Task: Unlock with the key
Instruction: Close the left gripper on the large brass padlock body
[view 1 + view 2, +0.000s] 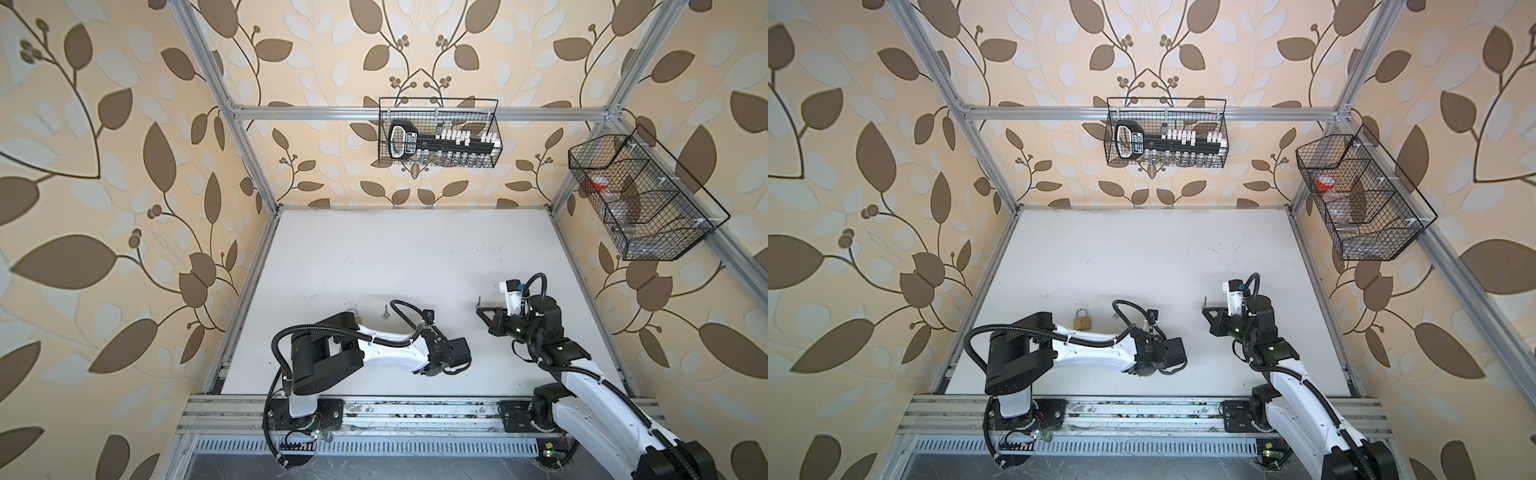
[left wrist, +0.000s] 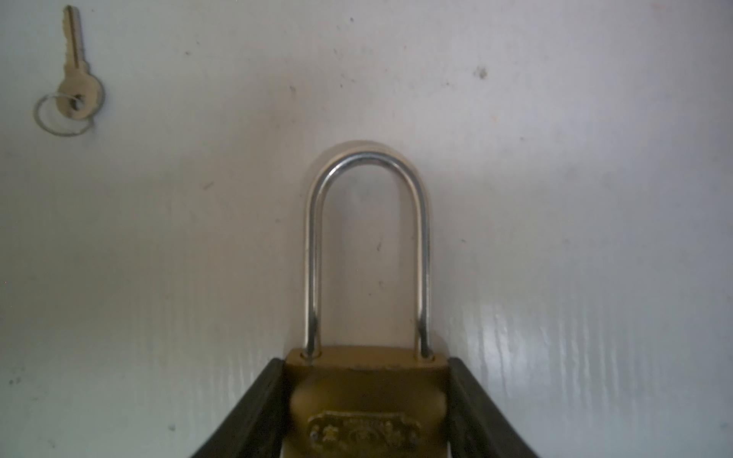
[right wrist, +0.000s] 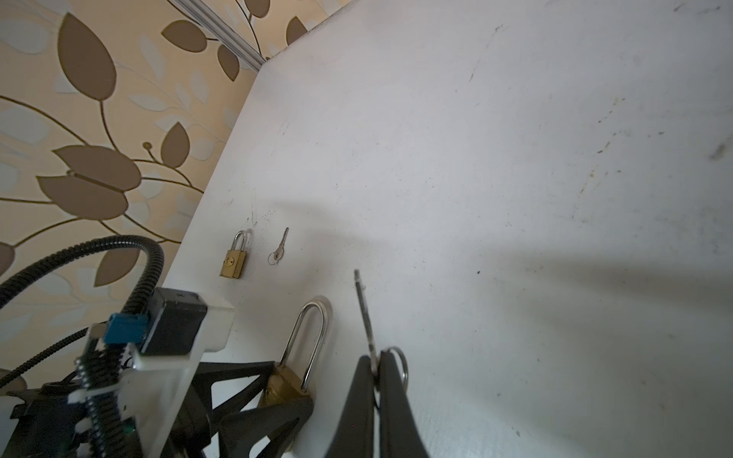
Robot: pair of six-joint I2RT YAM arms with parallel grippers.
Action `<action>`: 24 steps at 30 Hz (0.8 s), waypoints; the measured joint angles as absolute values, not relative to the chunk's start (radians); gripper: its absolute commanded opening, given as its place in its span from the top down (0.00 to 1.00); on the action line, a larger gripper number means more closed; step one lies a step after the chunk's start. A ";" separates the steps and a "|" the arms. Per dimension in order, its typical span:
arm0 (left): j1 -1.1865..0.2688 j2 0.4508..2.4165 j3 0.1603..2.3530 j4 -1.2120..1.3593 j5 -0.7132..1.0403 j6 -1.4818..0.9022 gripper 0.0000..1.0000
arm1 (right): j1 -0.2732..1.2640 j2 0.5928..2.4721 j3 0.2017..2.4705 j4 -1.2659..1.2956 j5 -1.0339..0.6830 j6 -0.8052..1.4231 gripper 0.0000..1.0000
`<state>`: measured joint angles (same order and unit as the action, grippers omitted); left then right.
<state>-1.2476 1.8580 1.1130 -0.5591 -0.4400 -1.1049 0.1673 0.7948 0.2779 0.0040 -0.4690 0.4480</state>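
Padlock (image 2: 365, 396) being clamped by brass body in left gripper (image 2: 367, 363) fingers near table (image 1: 415, 257) front edge, likely steadying it; right gripper (image 3: 375, 357) fingers pinching key (image 3: 365, 313) head, blade protruding for insertion.

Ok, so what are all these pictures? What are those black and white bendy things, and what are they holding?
Those are a left robot arm and a right robot arm at a white table. Two pictures look down from two overhead cameras; the other two come from cameras on each arm's wrist. The left end effector, its pincer, grips a brass padlock with a long silver shackle. The right end effector pinches a silver key on a ring. On the table lie a smaller brass padlock and another silver key with a ring.
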 measured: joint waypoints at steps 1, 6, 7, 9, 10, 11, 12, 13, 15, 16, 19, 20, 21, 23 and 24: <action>-1.232 1.858 1.114 -0.556 -0.436 -1.096 0.50 | 0.167 0.795 0.278 0.004 -0.469 0.448 1.00; -1.179 1.858 1.121 -0.558 -0.420 -1.053 0.49 | 0.167 0.800 0.278 0.004 -0.469 0.448 1.00; -1.172 1.858 1.122 -0.557 -0.419 -1.047 0.49 | 0.167 0.800 0.278 0.004 -0.469 0.448 1.00; -1.155 1.858 1.124 -0.555 -0.410 -1.035 0.45 | 0.167 0.800 0.277 0.005 -0.469 0.448 1.00; -1.149 1.858 1.125 -0.555 -0.403 -1.029 0.43 | 0.167 0.801 0.276 0.005 -0.469 0.448 1.00; -1.143 1.858 1.127 -0.555 -0.396 -1.024 0.41 | 0.167 0.801 0.276 0.005 -0.469 0.448 1.00; -1.143 1.859 1.130 -0.556 -0.392 -1.021 0.39 | 0.167 0.801 0.276 0.005 -0.469 0.448 1.00; -1.138 1.860 1.131 -0.558 -0.389 -1.020 0.38 | 0.167 0.801 0.276 0.005 -0.469 0.448 1.00; -1.137 1.864 1.136 -0.559 -0.384 -1.021 0.37 | 0.167 0.801 0.276 0.005 -0.469 0.448 1.00; -1.137 1.867 1.138 -0.558 -0.381 -1.021 0.36 | 0.167 0.801 0.276 0.005 -0.469 0.448 1.00; -1.137 1.879 1.153 -0.557 -0.374 -1.023 0.34 | 0.167 0.801 0.276 0.006 -0.469 0.448 1.00; -1.137 1.881 1.157 -0.557 -0.374 -1.024 0.34 | 0.167 0.801 0.276 0.006 -0.469 0.448 1.00; -1.137 1.883 1.159 -0.558 -0.373 -1.025 0.33 | 0.167 0.801 0.276 0.006 -0.469 0.448 1.00; -1.137 1.887 1.165 -0.564 -0.372 -1.028 0.32 | 0.167 0.801 0.276 0.007 -0.471 0.448 1.00; -1.137 1.888 1.166 -0.566 -0.371 -1.028 0.32 | 0.167 0.801 0.276 0.009 -0.472 0.448 1.00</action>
